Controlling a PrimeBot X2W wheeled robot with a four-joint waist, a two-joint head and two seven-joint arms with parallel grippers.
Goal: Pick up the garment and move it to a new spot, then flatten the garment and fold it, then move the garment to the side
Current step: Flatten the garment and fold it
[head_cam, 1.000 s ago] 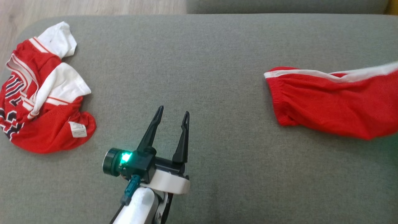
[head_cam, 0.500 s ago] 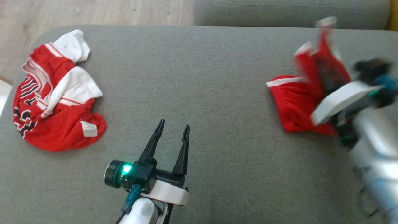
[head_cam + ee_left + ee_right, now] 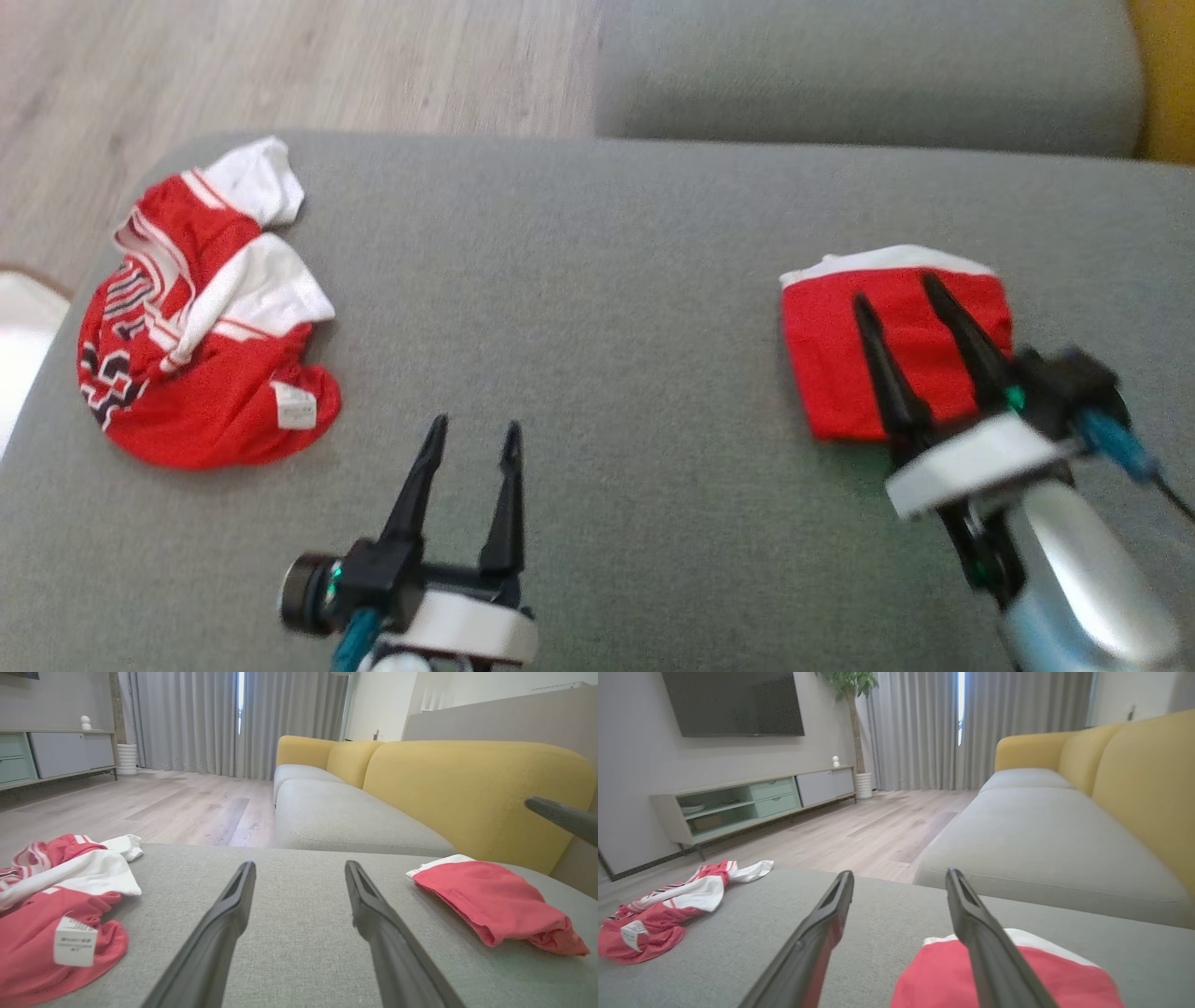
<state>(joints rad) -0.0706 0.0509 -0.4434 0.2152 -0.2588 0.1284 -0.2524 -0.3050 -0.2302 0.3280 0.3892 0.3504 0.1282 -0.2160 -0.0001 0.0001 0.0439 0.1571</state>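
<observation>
Head view: folded shorts [image 3: 822, 364] lie on the cushion's [image 3: 607, 280] right side. The right gripper [image 3: 892, 287] is over them, spread and empty; the left gripper [image 3: 474, 426], also spread and empty, is well apart

Left wrist view: soft, light, layered cloth that probably slips unfolded

Right wrist view: best to pinch all layers at the near edge

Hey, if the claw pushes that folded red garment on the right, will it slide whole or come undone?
Likely floppy: the red garment is thin cloth in loose layers, so a push may bunch or unfold it. It looks light, but the woven gray cushion would probably drag on it.
</observation>
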